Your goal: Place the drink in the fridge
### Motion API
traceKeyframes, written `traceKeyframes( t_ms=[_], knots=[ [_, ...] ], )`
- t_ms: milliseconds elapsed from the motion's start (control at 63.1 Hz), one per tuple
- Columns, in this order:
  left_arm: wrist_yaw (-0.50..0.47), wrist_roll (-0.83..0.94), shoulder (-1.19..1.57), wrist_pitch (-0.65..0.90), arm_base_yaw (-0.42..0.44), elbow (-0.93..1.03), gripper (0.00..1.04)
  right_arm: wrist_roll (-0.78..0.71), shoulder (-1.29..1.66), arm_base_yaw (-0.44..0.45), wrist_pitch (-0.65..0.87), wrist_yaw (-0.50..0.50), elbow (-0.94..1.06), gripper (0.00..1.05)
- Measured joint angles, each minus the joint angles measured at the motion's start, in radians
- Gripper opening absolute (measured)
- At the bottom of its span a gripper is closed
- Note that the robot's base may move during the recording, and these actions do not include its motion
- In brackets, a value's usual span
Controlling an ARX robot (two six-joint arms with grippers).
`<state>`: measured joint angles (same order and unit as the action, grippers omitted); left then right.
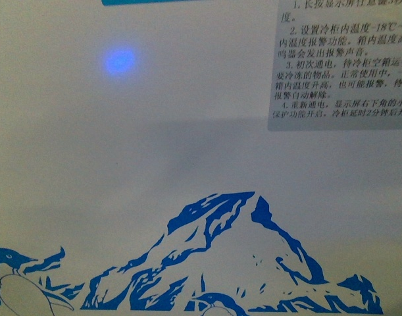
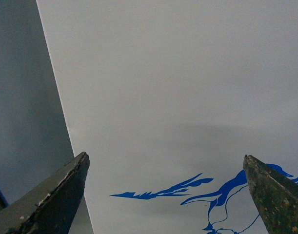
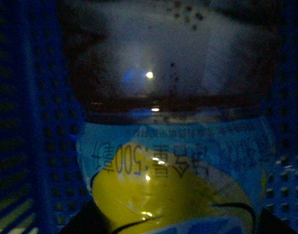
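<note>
Drink bottle (image 3: pixel 173 161) sat in the blue lattice basket (image 3: pixel 22 122) before the right hand, grip impossible to tell, while the left hand (image 2: pixel 164 157) gaped wide toward the fridge (image 1: pixel 154 131), mountain picture (image 1: pixel 233 257) at six o'clock, probably readied for the lid.

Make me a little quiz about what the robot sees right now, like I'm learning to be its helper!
1. True or false: the left hand is holding the drink.
2. Pick one. What is drawn in blue on the front of the fridge?
A. a mountain and penguins
B. fish and boats
C. flowers
3. Fill the gap: in the right wrist view, the plastic lattice on both sides of the drink is coloured ____.

Key: 1. False: its fingers are apart with nothing between them. 2. A. 3. Blue.
</note>
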<state>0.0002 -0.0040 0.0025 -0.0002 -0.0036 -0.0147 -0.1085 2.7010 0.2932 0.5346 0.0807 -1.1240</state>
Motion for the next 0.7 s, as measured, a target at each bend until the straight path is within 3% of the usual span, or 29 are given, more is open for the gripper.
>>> traceKeyframes(
  t_ms=[381,698],
  knots=[
    [0.0,0.0,0.0,0.0,0.0,0.0,0.97,0.027,-0.566,0.008,-0.01,0.053,0.23,0.37],
    [0.0,0.0,0.0,0.0,0.0,0.0,0.97,0.112,-1.246,0.039,-0.202,0.151,0.415,0.37]
  ],
)
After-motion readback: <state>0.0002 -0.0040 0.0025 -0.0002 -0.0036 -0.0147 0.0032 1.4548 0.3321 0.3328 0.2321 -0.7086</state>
